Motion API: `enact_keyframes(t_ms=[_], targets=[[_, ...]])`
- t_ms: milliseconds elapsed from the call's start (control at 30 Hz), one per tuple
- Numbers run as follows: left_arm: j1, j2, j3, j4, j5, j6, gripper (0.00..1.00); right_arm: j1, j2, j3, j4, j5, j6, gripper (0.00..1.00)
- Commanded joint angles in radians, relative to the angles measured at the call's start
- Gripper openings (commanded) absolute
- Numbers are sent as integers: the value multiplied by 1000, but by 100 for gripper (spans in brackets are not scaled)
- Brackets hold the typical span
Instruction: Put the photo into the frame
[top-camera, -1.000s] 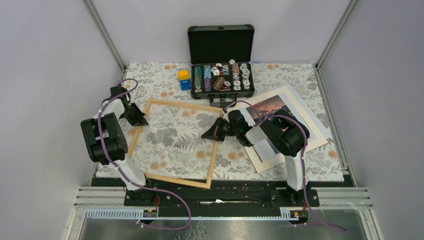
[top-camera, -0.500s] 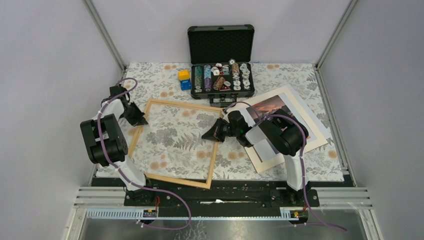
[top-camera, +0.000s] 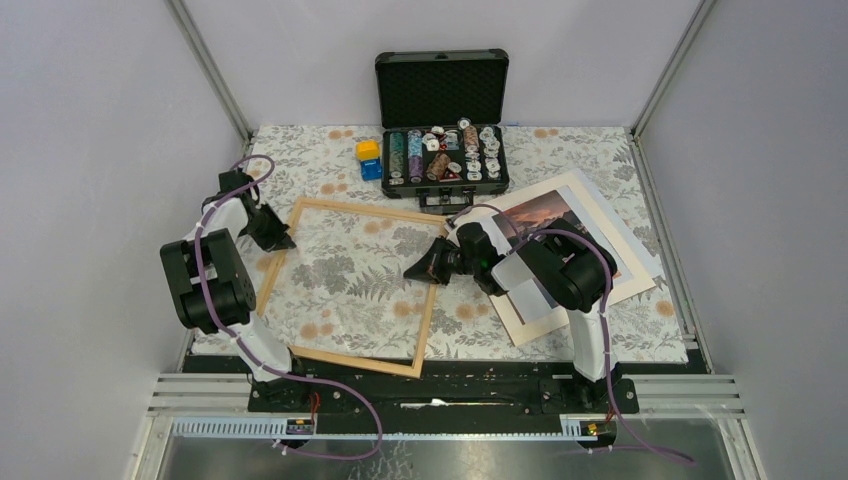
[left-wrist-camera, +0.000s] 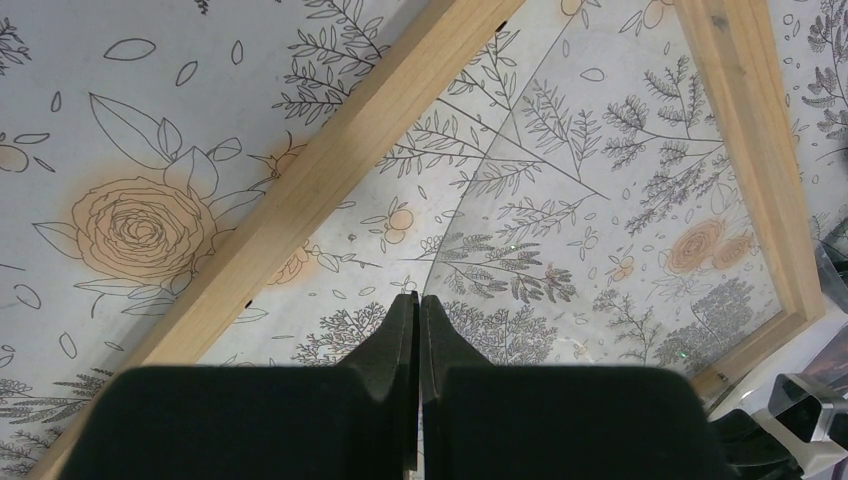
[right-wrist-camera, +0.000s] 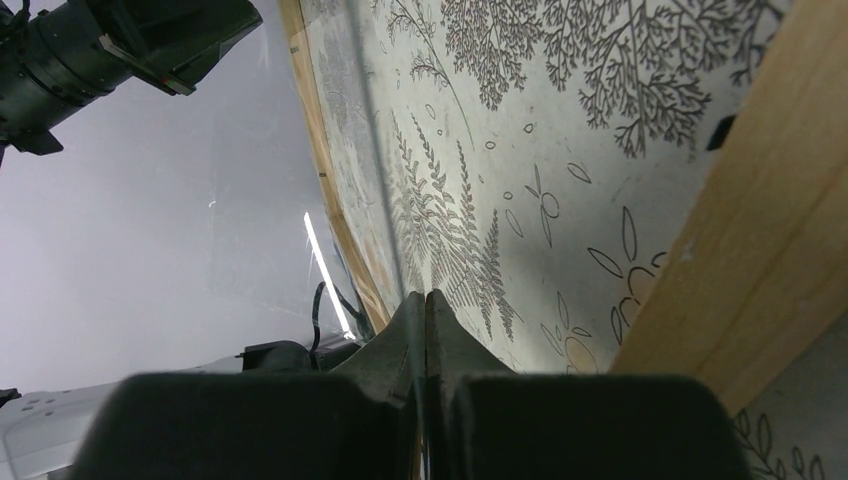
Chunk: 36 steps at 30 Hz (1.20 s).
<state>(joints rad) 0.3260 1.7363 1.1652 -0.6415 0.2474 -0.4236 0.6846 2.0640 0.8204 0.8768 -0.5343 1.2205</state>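
The light wooden frame (top-camera: 370, 211) lies flat on the flowered cloth at centre left. It also shows in the left wrist view (left-wrist-camera: 330, 170) and in the right wrist view (right-wrist-camera: 770, 220). The photo (top-camera: 548, 210), a sunset print with a wide white border, lies to the right of the frame, partly under my right arm. My left gripper (top-camera: 279, 239) is at the frame's left corner, and my right gripper (top-camera: 410, 271) is at its right side. Each is shut on an edge of a clear pane (left-wrist-camera: 600, 200) held over the frame. The pane mirrors the wall in the right wrist view (right-wrist-camera: 200, 220).
An open black case (top-camera: 441, 150) of poker chips stands at the back, close to the frame's far corner. A yellow block (top-camera: 368, 150) and a blue block (top-camera: 371, 170) sit to its left. A pale sheet (top-camera: 640, 250) lies under the photo. Walls close in both sides.
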Motion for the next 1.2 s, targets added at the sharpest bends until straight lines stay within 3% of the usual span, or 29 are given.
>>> enact_keyframes(t_ms=[0,1167], targets=[[25,14,41,82,-57,-12,0,-1,-12,21,14,19,6,0],[58,111,80,109,30,-35,0,29,-21,9,12,64,11,0]])
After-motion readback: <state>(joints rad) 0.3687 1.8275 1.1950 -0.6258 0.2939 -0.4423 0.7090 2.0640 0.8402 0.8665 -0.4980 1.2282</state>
